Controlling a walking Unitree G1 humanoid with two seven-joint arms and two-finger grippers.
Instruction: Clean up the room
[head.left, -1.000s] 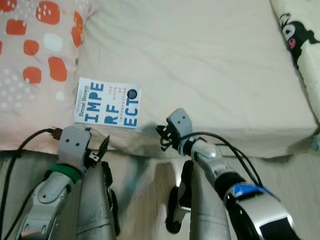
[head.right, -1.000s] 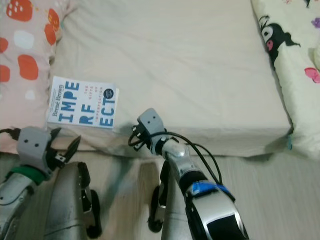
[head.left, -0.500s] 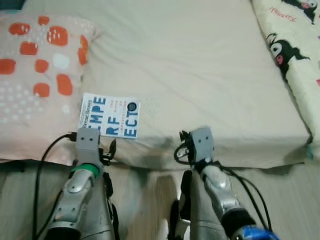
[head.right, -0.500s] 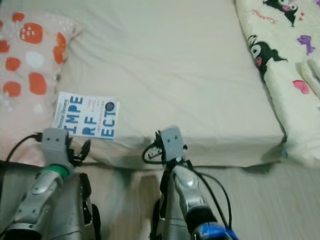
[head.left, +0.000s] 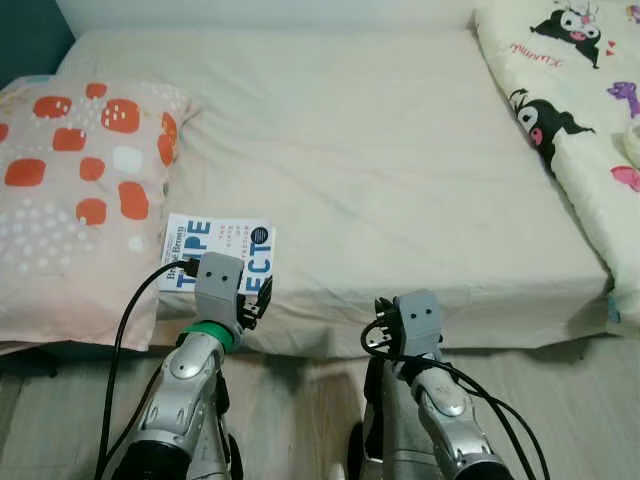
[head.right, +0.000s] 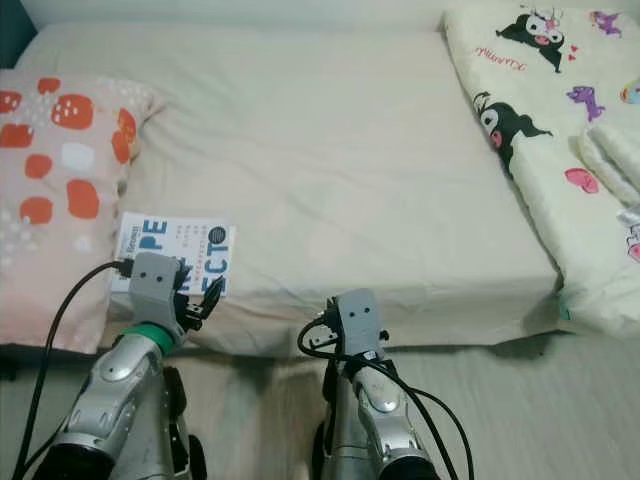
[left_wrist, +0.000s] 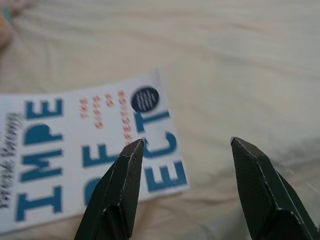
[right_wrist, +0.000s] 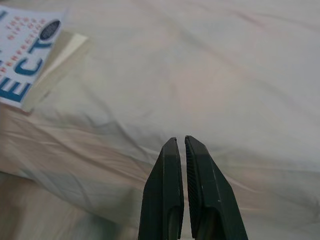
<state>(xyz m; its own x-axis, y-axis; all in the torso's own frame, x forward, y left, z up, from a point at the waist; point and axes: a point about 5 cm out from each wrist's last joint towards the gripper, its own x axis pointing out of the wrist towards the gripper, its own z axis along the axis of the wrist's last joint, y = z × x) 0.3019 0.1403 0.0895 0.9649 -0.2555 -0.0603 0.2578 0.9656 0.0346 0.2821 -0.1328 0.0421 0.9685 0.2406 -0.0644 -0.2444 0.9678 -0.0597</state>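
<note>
A white book (head.left: 215, 235) with big blue letters lies flat on the cream bed (head.left: 400, 170), near the front edge and beside a pillow. My left gripper (head.left: 255, 292) hovers open over the book's near right corner. In the left wrist view the book (left_wrist: 75, 145) lies just beyond the spread fingers, and the left gripper (left_wrist: 185, 142) holds nothing. My right gripper (head.left: 385, 330) is at the bed's front edge, right of the book. The right wrist view has the right gripper (right_wrist: 180, 140) shut on nothing above the sheet, the book's corner (right_wrist: 30, 60) off to one side.
A pink pillow (head.left: 70, 200) with orange spots lies at the bed's left end. A cartoon-print quilt (head.left: 570, 110) covers the right side. Wooden floor (head.left: 560, 400) runs along the bed's front, where my legs stand.
The camera has tilted up, showing more of the bed. My left gripper has risen from below the bed edge to the book's near corner. The right gripper has moved right along the edge.
</note>
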